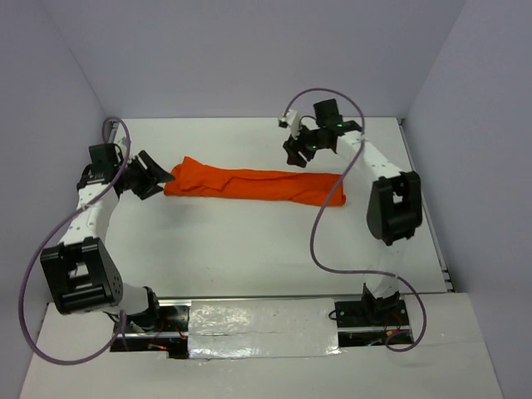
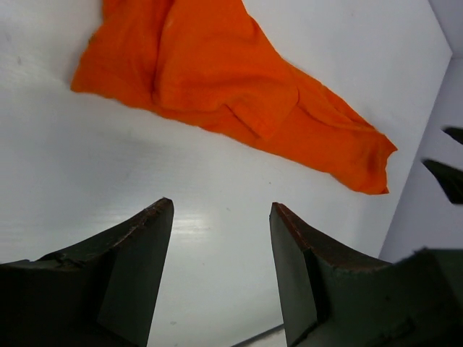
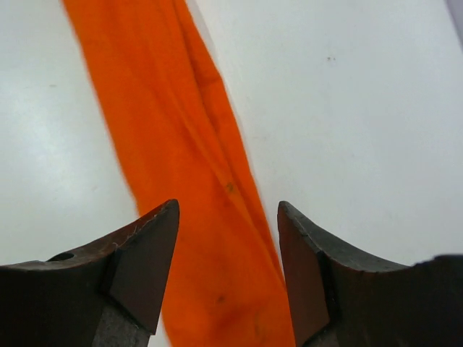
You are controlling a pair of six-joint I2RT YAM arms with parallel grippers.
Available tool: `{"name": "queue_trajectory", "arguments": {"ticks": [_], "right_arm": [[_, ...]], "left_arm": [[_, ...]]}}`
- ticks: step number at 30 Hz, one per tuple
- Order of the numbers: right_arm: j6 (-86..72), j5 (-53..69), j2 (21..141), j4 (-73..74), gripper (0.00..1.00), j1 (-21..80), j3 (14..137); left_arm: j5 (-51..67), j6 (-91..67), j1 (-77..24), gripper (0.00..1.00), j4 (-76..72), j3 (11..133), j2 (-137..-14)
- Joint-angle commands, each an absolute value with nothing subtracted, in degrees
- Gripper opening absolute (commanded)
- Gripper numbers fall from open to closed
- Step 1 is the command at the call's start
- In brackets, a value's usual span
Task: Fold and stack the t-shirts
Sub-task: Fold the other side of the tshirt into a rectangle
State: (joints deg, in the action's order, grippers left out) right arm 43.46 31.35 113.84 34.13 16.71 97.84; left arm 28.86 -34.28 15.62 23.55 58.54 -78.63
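The orange t-shirt (image 1: 253, 183) lies bunched into a long narrow strip across the white table, running left to right. My left gripper (image 1: 155, 176) is open and empty, just off the shirt's left end; in the left wrist view the shirt (image 2: 217, 79) lies beyond the open gripper (image 2: 221, 213) with bare table between the fingers. My right gripper (image 1: 297, 155) is open and empty, hovering over the strip's far edge right of its middle; in the right wrist view the shirt (image 3: 181, 166) runs between and below the open gripper (image 3: 228, 213).
The white table (image 1: 249, 249) is enclosed by pale walls at the back and both sides. A metal rail (image 1: 428, 224) runs along its right edge. The arm bases (image 1: 266, 320) sit at the near edge, with purple cables looping over the table.
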Motion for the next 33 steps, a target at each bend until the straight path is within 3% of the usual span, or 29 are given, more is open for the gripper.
{"name": "queue_trajectory", "arguments": {"ticks": [1,6,10,20,33], "right_arm": [[42.27,39.46,102.58,32.78,0.65,16.26,91.42],[41.84,41.3,97.21,33.05,0.66,14.07,84.83],[40.96,44.12,94.14,34.19,0.68,11.17,83.24],[40.87,43.68,88.95,33.22,0.68,9.23,77.61],[40.08,44.73,85.78,32.17,0.69,7.74,74.18]], "left_arm": [[28.48,-30.33,15.91,0.69,25.83,65.11,-84.71],[26.8,-22.77,15.82,0.7,29.44,75.12,-95.51],[28.47,-19.08,15.91,0.81,30.23,80.5,-102.12],[36.65,-13.89,14.86,0.81,31.11,89.64,-114.42],[21.54,-12.39,10.02,0.77,32.25,92.81,-120.06]]}}
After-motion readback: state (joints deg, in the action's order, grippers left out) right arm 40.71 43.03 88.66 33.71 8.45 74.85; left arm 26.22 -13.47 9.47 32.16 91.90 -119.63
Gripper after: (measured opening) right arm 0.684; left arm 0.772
